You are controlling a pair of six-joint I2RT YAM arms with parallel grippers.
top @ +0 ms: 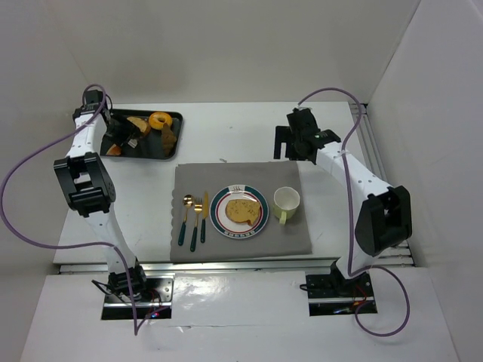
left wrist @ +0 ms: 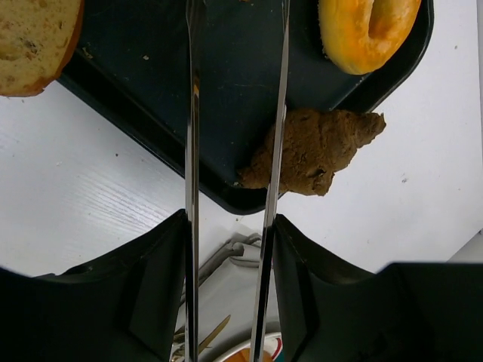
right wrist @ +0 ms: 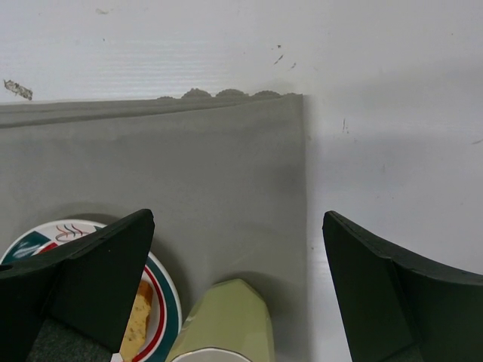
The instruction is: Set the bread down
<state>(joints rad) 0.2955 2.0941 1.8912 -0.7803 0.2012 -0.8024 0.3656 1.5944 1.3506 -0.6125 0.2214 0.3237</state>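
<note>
**Bread, position.** One toasted slice, the tray slice [left wrist: 30,38], lies on the dark tray [left wrist: 136,90] at the far left of the desk [top: 324,226]. My left hand [left wrist: 235,30] hangs over that tray. Its two thin metal fingers [left wrist: 192,151] are spread, with bare tray between them, and pinch nothing. In the left wrist view the tray slice sits to the left of both fingers, apart from them and cut by the frame edge.

A second slice, the plate slice [top: 243,210], lies flat on the plate [top: 215,215] in the middle of the grey mat [top: 241,177]. My right hand [right wrist: 238,219] is spread wide over the mat's right edge near its far corner. It is beyond the green mug [top: 286,204] and apart from the plate slice.

**Orientation.** The plate slice is roughly oval, tan face up, and its long axis runs left to right in the top view. I cannot tell the tray slice's axis.

**Markings.** The plate rim carries a small emblem [right wrist: 68,230] of curling lines. No lettering is legible.

**Other items.** A glazed doughnut [left wrist: 366,30] lies on the tray. A brown lump [left wrist: 317,151] overhangs the tray's edge.
</note>
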